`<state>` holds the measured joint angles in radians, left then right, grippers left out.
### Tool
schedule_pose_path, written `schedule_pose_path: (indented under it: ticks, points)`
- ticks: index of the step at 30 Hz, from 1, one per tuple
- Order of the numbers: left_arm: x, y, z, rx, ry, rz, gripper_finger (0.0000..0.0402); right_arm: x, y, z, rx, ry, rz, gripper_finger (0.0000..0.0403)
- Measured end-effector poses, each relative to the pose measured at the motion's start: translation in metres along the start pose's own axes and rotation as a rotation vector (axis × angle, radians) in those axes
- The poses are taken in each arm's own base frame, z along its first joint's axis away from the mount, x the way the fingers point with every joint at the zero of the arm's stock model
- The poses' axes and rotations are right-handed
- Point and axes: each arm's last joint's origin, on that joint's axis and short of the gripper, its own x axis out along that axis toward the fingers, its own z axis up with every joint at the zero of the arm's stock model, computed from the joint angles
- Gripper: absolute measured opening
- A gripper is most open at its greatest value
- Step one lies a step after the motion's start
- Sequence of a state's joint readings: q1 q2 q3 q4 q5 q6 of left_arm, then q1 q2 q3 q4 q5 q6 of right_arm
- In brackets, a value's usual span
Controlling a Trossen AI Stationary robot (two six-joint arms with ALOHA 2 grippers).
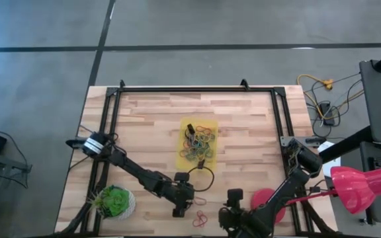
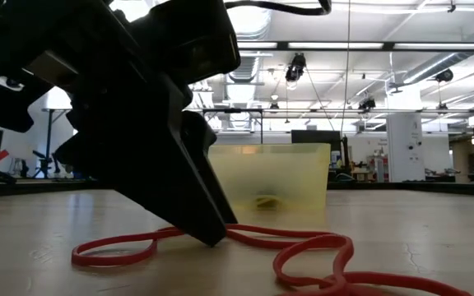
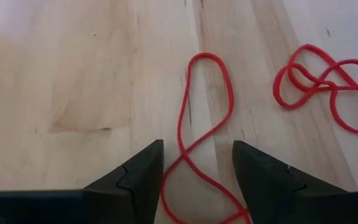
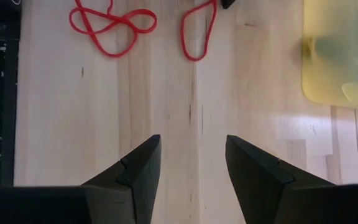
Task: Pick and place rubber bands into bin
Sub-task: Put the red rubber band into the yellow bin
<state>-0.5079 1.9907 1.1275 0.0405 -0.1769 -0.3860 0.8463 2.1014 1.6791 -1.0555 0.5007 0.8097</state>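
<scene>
My left gripper (image 3: 197, 149) (image 1: 179, 210) is low near the table's near edge and open. Its fingertips stand on either side of a long red rubber band (image 3: 194, 118) (image 2: 122, 247) that lies flat on the wood. A second, twisted red band (image 3: 325, 78) (image 1: 200, 218) lies beside it. The yellow bin (image 1: 198, 142) (image 2: 270, 181) stands mid-table with several coloured bands inside. My left gripper's black cable loops by the bin's near end. My right gripper (image 4: 191, 143) (image 1: 227, 213) waits open over bare wood to the right of the red bands.
A round red disc (image 1: 266, 198) sits near the right arm, and a green plant ball (image 1: 114, 201) sits at the near left. A black metal frame (image 1: 197, 89) runs along the table's edges. Bare wood lies between the red bands and the bin.
</scene>
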Motion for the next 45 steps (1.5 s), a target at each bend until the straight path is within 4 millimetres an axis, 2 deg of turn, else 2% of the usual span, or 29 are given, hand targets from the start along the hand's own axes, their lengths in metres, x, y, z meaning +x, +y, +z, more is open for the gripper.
schedule_pose_path:
  ticks: [5, 15, 20, 25, 29, 34, 36, 38, 42, 45]
  points:
    - [0.002, 0.001, -0.002, 0.003, 0.001, 0.036, 0.0152, 0.000, -0.001, -0.001, -0.006, 0.010, -0.010, 0.0166]
    - [0.010, 0.002, -0.010, 0.040, 0.037, 0.035, 0.0013, 0.003, -0.002, -0.002, -0.009, 0.019, -0.019, 0.0166]
    - [0.006, 0.002, -0.007, 0.033, 0.036, 0.010, 0.0002, 0.003, -0.003, -0.003, -0.010, 0.020, -0.020, 0.0166]
    - [-0.023, 0.002, 0.013, 0.041, 0.000, 0.031, 0.0000, 0.003, -0.003, -0.003, -0.010, 0.021, -0.021, 0.0166]
    - [-0.069, 0.002, 0.055, 0.078, -0.152, 0.099, 0.0000, 0.004, -0.004, -0.002, -0.009, 0.024, -0.025, 0.0166]
    - [-0.111, 0.011, 0.089, 0.171, -0.276, 0.211, 0.0000, 0.006, -0.007, -0.003, -0.012, 0.037, -0.047, 0.0166]
    - [-0.126, 0.023, 0.102, 0.191, -0.313, 0.298, 0.0000, 0.006, -0.008, -0.003, 0.002, 0.034, -0.054, 0.0166]
    - [-0.128, 0.043, 0.109, 0.174, -0.316, 0.353, 0.0000, 0.006, -0.008, -0.003, 0.017, 0.031, -0.065, 0.0166]
    - [-0.107, 0.093, 0.100, 0.118, -0.180, 0.379, 0.0000, 0.006, -0.009, -0.004, 0.052, 0.037, -0.079, 0.0166]
    - [-0.100, 0.126, 0.097, 0.030, -0.126, 0.385, 0.0000, 0.006, -0.010, -0.004, 0.068, 0.038, -0.081, 0.0166]
